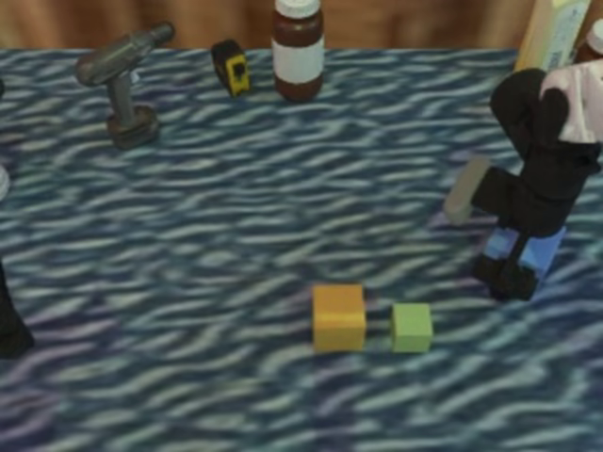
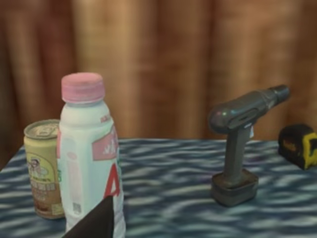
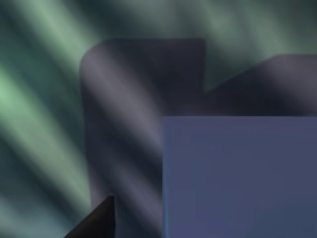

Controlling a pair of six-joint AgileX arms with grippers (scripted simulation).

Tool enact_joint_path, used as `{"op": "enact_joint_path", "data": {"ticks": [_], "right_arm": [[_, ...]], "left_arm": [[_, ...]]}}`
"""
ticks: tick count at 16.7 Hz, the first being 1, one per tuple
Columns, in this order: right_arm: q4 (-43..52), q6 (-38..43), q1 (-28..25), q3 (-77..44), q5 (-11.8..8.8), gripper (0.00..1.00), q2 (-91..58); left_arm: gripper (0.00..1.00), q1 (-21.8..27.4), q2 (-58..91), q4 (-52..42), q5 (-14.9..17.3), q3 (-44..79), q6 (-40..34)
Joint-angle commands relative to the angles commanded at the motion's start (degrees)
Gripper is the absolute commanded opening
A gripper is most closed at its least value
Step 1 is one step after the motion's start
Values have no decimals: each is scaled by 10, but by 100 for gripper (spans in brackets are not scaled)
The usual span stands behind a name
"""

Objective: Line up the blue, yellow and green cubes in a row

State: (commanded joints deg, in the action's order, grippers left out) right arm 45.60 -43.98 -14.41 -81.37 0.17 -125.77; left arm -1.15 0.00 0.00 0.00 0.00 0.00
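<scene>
Right end effector (image 1: 516, 268) lowered at table's right; left arm (image 1: 11, 325) parked at left edge

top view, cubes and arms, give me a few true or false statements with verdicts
1. The yellow cube and green cube sit side by side, apart. True.
2. The blue cube is left of the yellow cube. False: it is to the right, beyond the green one.
3. The right pincer is at the blue cube. True.
4. The drill lies between the cubes. False: it stands at the far left, near the tape measure.
</scene>
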Motion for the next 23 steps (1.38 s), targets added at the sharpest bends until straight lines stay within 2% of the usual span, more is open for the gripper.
{"op": "enact_joint_path", "data": {"ticks": [13, 23], "right_arm": [[0, 0, 0, 0, 0, 2, 0], [6, 2, 1, -1, -1, 0, 6]], "left_arm": [[100, 0, 0, 0, 0, 0, 0], [100, 0, 0, 0, 0, 0, 0]]}}
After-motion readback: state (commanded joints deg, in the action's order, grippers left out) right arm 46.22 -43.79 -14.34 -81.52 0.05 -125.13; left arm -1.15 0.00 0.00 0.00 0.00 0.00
